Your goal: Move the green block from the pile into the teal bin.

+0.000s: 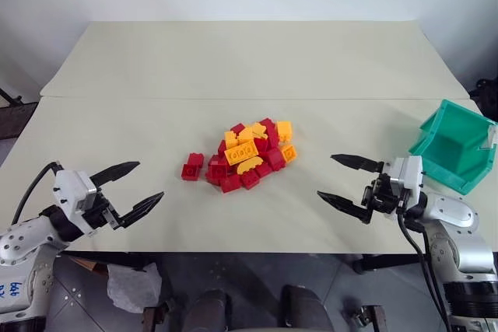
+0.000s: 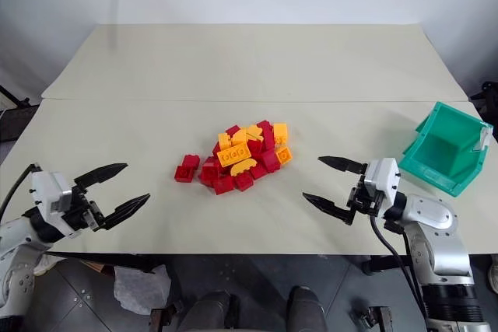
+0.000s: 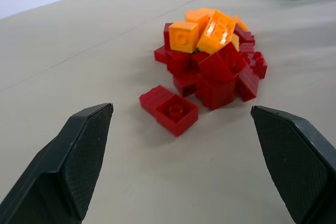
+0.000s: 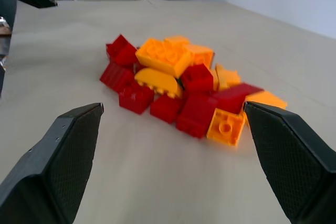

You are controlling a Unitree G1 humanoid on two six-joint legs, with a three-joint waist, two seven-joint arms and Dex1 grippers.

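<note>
Evidently only a bit of green showed among the pile [image 1: 243,155], which lay ahead of both spread, empty claws, the right gripper [image 1: 348,186] nearer than the left gripper [image 1: 131,190].

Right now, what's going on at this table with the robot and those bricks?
Nothing is being handled yet. The left gripper and right gripper are both open and empty, hovering either side of the pile of red and yellow-orange bricks mid-table. The teal bin sits at the table's right edge, with no brick visible inside. Only a bit of green is visible; the block may be mostly buried.
</note>
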